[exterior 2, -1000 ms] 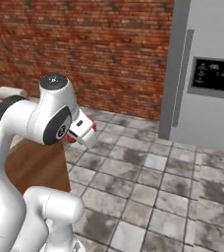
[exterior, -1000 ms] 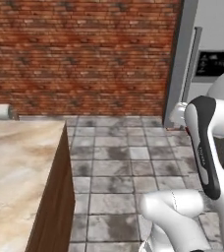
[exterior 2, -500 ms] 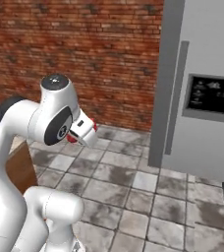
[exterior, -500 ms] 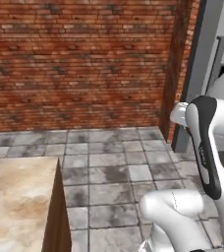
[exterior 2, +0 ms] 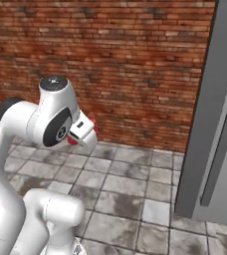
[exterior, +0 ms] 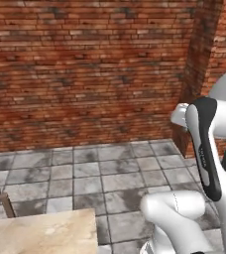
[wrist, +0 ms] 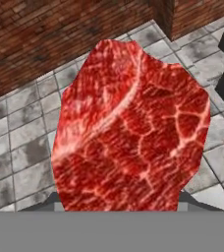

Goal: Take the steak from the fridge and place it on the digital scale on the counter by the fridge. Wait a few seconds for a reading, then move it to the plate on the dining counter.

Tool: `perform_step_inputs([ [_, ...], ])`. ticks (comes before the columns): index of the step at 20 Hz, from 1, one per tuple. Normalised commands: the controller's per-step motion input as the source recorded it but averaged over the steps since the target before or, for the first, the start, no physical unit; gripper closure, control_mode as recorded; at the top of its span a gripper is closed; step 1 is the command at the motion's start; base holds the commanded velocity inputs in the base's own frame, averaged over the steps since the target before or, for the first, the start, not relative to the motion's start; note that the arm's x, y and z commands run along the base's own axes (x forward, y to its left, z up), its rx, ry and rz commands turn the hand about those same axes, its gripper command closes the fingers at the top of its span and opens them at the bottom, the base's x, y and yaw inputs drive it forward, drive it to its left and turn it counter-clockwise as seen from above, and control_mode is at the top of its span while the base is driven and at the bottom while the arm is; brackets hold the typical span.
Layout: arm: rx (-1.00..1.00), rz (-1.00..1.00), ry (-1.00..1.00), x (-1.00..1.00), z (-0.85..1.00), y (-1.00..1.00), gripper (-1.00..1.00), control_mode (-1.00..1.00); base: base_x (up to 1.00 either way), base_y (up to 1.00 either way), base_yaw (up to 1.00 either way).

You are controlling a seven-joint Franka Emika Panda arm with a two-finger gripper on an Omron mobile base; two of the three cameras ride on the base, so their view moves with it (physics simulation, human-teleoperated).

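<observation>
Red steak (wrist: pixel 128 133) is grasped in the gripper (exterior 2: pixel 80 135); no writing is readable; the fridge (exterior 2: pixel 220 129) now sits further right.

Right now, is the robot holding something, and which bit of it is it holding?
Yes, the steak. The fingers hold it by its lower end, where it meets the bottom of the hand view; the rest sticks out over the tiled floor.

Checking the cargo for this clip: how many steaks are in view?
1. The steak is held up in the claw above the tiled floor, near the fridge. Nothing suggests another.
</observation>
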Motion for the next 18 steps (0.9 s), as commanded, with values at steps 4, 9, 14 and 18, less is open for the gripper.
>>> perform_step_inputs([
  [4,0.0,0.0,0.0,0.0,0.0,0.0,1.0,1.0,1.0,0.15,-0.17],
  [9,0.0,0.0,0.0,0.0,0.0,0.0,1.0,1.0,1.0,0.0,-0.07],
  [14,0.0,0.0,0.0,0.0,0.0,0.0,1.0,1.0,1.0,0.0,0.0],
  [18,0.0,0.0,0.0,0.0,0.0,0.0,1.0,1.0,1.0,0.0,0.08],
])
